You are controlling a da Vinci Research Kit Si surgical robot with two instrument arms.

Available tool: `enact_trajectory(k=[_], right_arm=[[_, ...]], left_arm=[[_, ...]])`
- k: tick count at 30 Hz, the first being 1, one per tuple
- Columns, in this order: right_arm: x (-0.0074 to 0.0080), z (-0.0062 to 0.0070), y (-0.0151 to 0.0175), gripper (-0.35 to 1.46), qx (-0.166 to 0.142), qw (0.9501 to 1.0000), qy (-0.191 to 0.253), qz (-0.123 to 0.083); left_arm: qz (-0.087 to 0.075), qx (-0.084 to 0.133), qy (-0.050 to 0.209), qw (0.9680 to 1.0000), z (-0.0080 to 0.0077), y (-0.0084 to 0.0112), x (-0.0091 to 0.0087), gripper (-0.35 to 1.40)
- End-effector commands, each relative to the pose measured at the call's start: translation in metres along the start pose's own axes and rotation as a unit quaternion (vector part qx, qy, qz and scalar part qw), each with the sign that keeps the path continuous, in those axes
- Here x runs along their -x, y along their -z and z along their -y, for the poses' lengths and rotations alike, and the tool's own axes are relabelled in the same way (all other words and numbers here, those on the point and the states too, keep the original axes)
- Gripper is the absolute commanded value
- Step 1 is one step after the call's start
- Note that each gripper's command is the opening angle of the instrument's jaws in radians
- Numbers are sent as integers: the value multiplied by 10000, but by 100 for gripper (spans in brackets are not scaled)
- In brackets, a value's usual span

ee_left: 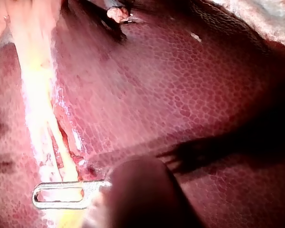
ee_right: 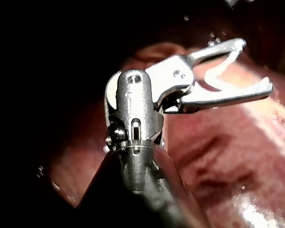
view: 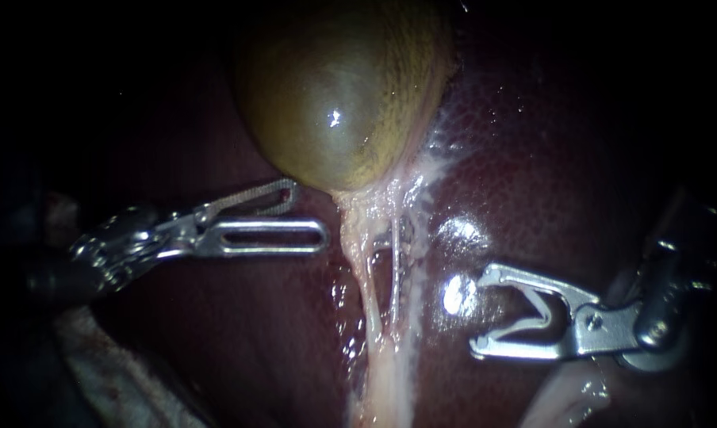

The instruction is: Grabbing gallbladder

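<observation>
The gallbladder lay at the top middle of the endoscope view, a rounded olive sac on the dark liver. Its long axis ran up and down the view, and its lower end narrowed to a neck that trailed into pale strands.

The left instrument was much the nearer of the two. Its jaws stood a little apart with nothing between them, pointing across towards the neck. The sac's lower bulge sat just above and ahead of the upper jaw's tip. I judged that a grab would call for a short rise and reach from that side.

The right instrument waited well apart, below and across the strands, with its jaws spread wide and holding no tissue.

- **Cut off:** the sac's upper part ran out of the endoscope view, so its full length could not be told.
- **Contact:** whether the left upper jaw's tip touched the sac or only neared it was not clear.
- **Left wrist view:** the blurred shaft covered much of the instrument. Only one slotted jaw showed, lying over the strands, and the sac did not appear.
- **Right wrist view:** a pale curved piece sat inside the open jaws. I could not tell whether it was a clip or part of the jaws.
</observation>
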Motion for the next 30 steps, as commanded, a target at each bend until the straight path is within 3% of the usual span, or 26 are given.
enact_trajectory(k=[1, 14, 30], right_arm=[[0, 0, 0, 59, 0, 10000, 0, 0], [0, 0, 0, 59, 1, 10000, 0, 0], [0, 0, 0, 59, 0, 10000, 0, 0]], left_arm=[[22, -19, 8, 10000, 0, -4, 2, 91], [196, -269, 143, 9993, 15, -66, 13, 79], [251, -385, 633, 9969, 22, -75, 3, 12]])
